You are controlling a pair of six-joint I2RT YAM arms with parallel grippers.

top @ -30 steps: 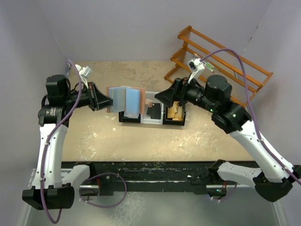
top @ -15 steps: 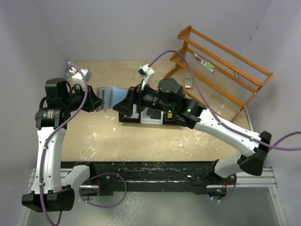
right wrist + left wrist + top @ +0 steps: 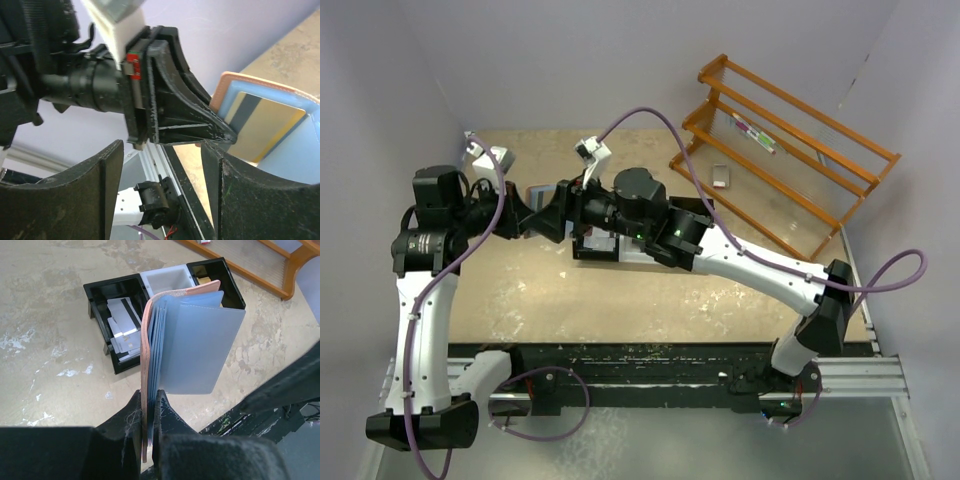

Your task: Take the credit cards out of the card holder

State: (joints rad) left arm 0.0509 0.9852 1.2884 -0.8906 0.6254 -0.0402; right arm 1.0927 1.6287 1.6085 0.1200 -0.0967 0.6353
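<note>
**Q:** Where is the card holder (image 3: pixel 190 340)?

**A:** It is held clear of the worktop (image 3: pixel 45 315), on the left side. The left gripper (image 3: pixel 148 401) is clenched on its lower edge. It stands on edge with its long axis upright and its blue leaves fanned open toward the right.

**Q:** And the free arm?

**A:** The right gripper (image 3: pixel 162 147) has its fingers spread and holds nothing. It faces the holder from the right, just beside it. In the right wrist view the holder lies right of the gap, not between the fingers. That offset is likely what the coming reach must correct.

**Q:** Where are the credit cards (image 3: pixel 122 330)?

**A:** Several lie in the left black compartment of the tray (image 3: pixel 95 292). One leaf shows a tan rectangle (image 3: pixel 262 125) with a dark band, but whether it is a card cannot be told.

**Q:** What is hidden?

**A:** From above, the two grippers cover nearly all of the holder. The sleeve mouths are not visible.
</note>
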